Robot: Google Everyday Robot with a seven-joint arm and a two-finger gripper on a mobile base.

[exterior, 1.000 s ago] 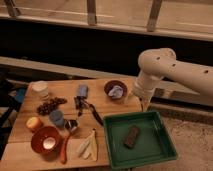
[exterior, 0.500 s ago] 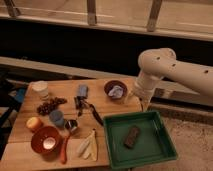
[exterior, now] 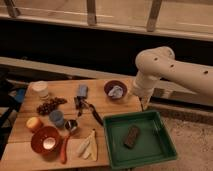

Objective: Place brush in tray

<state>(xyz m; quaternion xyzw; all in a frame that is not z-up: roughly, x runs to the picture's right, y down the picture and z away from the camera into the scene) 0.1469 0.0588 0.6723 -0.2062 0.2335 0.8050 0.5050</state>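
Wooden plank table (exterior: 112,105), pale grain, rectangular. The brush (exterior: 95,114), slim and black, is seen lying flat on the table at a diagonal, its thin end turned toward the far left corner of the tray (exterior: 107,145) and close to it; contact cannot be told. The tray, green smooth plastic, rectangular with a raised rim, is set at the table's near right corner and overhangs the right edge. One small brown rectangular block (exterior: 132,136) lies inside it; the rest of the tray floor is bare. The white, rounded arm is noted entering from the right, with the gripper (exterior: 144,103) hanging just beyond the tray's far rim, right of a round brown bowl (exterior: 108,86) holding something pale blue. The gripper is partly open; nothing is seen held. Left of the brush are crowded a blue cup (exterior: 56,117), an orange bowl (exterior: 34,144) and an orange-handled utensil (exterior: 64,150).
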